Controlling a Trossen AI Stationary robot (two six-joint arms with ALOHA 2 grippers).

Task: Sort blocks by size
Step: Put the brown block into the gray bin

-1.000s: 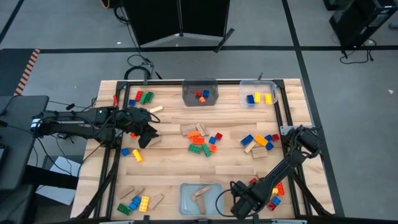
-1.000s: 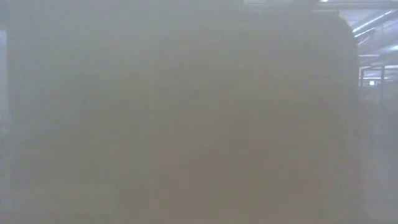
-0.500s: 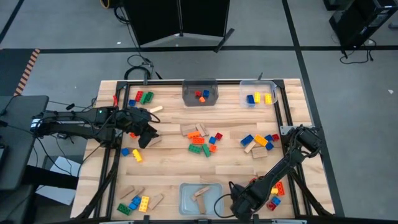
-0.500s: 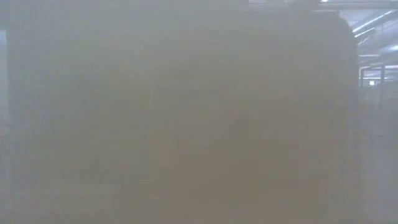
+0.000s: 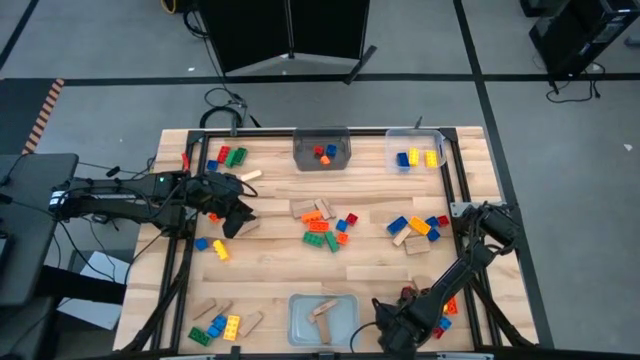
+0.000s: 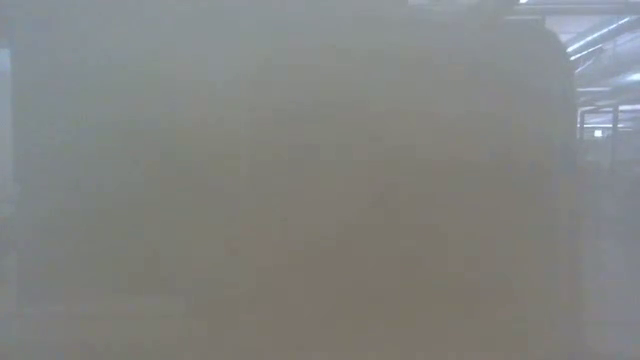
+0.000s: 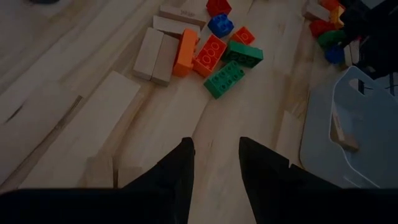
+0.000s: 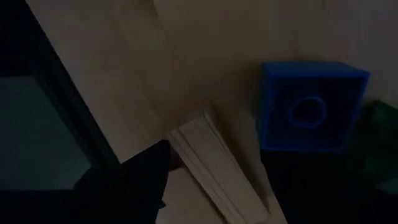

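1. Surface: a pale wooden top carries the whole workspace. Blocks lie scattered in clusters: a central pile, a group towards the right edge, a group at the near-left corner, and a few at the far-left corner. Sorting is clearly unfinished, since most pieces sit loose outside any bin.

2. Bins: three clear bins mark the size classes. The far middle bin holds small bricks, the far right bin holds yellow and blue bricks, and the near bin holds tan wooden pieces.

3. My left arm: my left jaws hang above bare wood on the left half of the surface, part open and holding nothing. They point towards the central pile, probably in readiness for a later pick.

4. My right arm: my right jaws sit low at the near edge, beside the near bin. They appear wide apart, with nothing visibly clamped.

5. Nearest pieces: the right wrist view shows a tan wooden block lying flat by one dark finger, with a blue brick just beside it. The wooden block looks like the next pick, given that the adjacent bin collects wood.
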